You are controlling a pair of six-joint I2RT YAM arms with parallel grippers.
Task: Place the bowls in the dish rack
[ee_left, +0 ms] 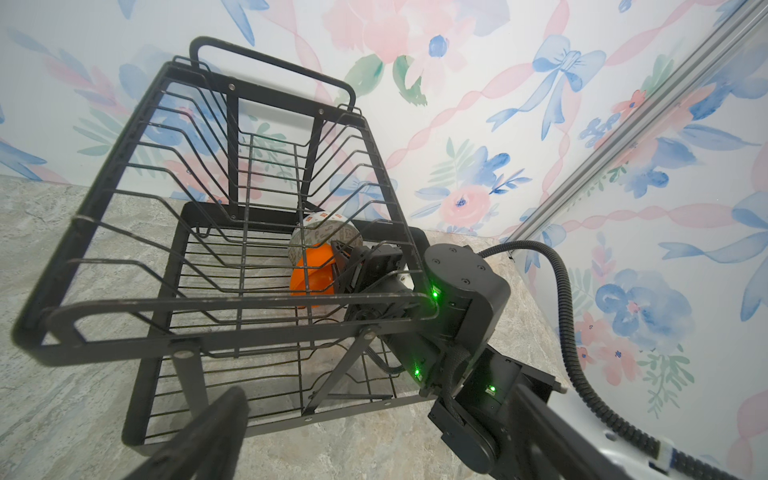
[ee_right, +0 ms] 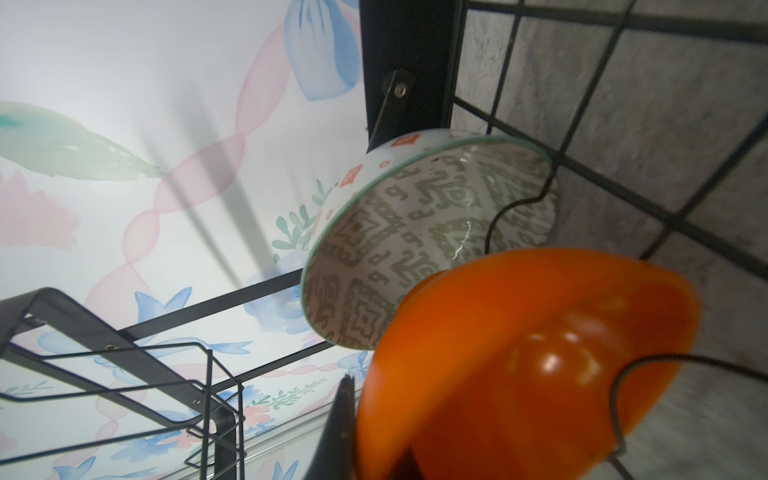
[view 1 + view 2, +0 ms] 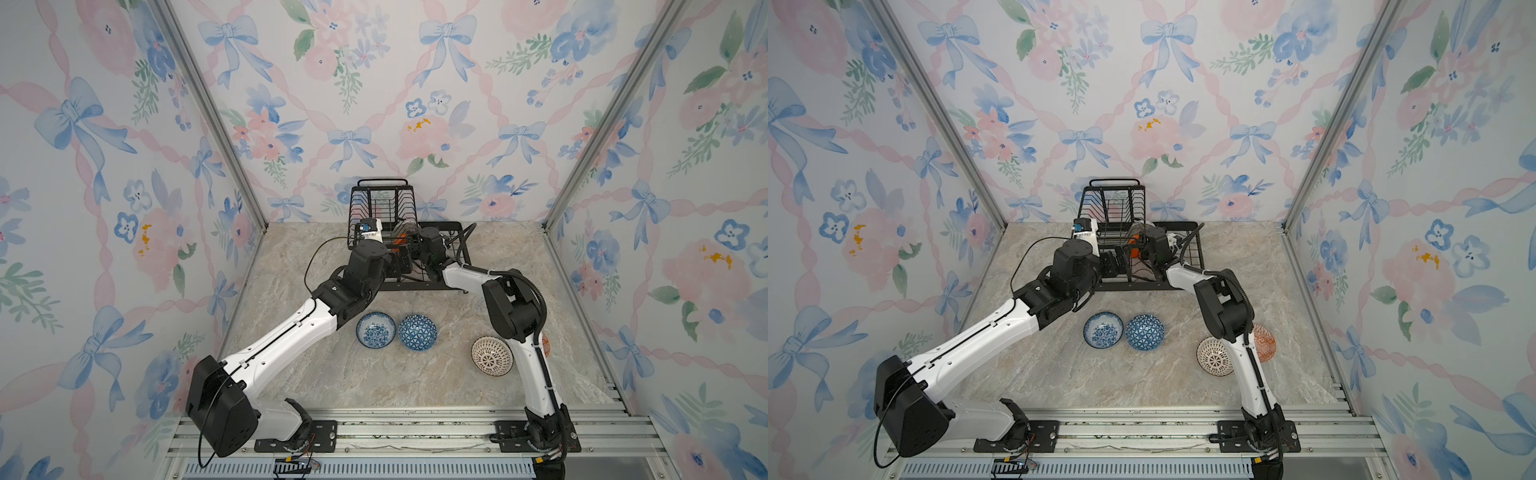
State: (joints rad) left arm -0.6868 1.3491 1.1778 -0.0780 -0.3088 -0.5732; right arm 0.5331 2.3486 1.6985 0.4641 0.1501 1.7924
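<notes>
Snugly between right jaws: orange bowl (image 2: 519, 353)

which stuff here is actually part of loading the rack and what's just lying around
Job: dish rack; plain orange bowl and green patterned bowl, both in it; blue flower bowl, blue triangle bowl, lattice bowl, orange-red bowl, all on the table.
Not the job: nothing loose; only wallpaper, front rails, arm cable.

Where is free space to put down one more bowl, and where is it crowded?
Free: the table strip between the triangle-patterned bowl and the front rail; the table right of the dish rack; its empty upper basket. Crowded: the lower tray's middle, with the pale green bowl, plain orange bowl and right arm.
</notes>
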